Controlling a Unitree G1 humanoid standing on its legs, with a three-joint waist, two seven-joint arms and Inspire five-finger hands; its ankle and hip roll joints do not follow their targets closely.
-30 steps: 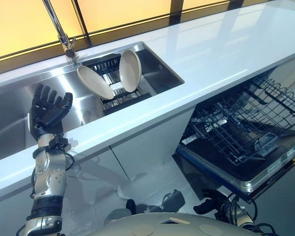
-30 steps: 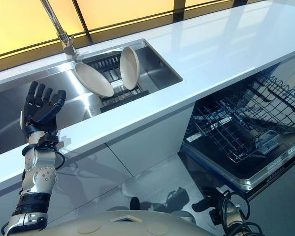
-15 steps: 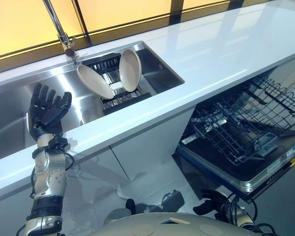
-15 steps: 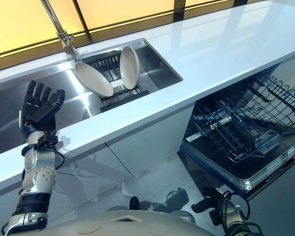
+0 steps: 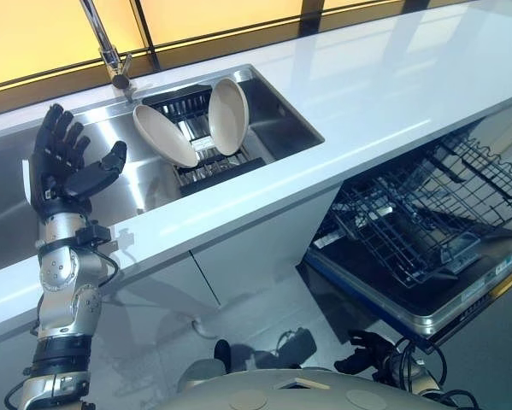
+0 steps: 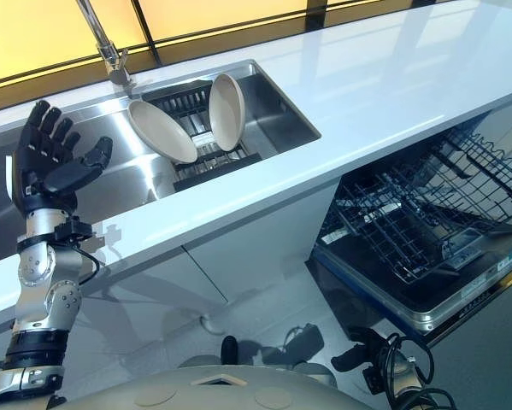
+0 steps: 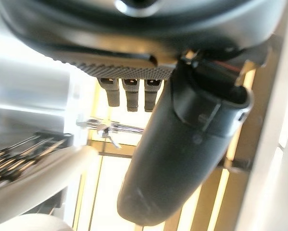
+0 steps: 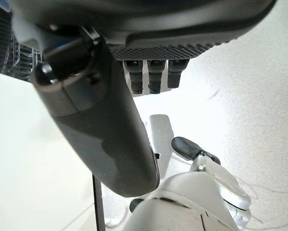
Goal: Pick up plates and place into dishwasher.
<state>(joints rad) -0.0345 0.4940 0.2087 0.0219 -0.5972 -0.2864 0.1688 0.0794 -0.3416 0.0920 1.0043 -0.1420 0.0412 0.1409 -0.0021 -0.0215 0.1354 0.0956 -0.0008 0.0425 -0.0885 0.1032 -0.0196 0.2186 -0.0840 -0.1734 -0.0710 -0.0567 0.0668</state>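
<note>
Two beige plates stand on edge in a black rack in the sink, one leaning left [image 5: 164,135] and one more upright [image 5: 227,116]. My left hand [image 5: 63,166] is raised over the sink's left part, open with fingers spread, well to the left of the plates and apart from them. In the left wrist view its thumb [image 7: 182,144] stands out, with a plate's pale rim [image 7: 33,183] beyond it. My right hand [image 5: 365,352] hangs low near the floor, below the dishwasher's door. Its fingers [image 8: 153,72] are relaxed and hold nothing.
The steel sink [image 5: 277,115] is set into a white countertop [image 5: 384,94], with a tall tap [image 5: 106,43] behind it. At the right, the dishwasher's door is down and its black wire rack [image 5: 426,213] is pulled out, with nothing in it.
My left hand has risen and moved left, farther over the sink, with its fingers still spread. The plates and the right hand have not moved.
</note>
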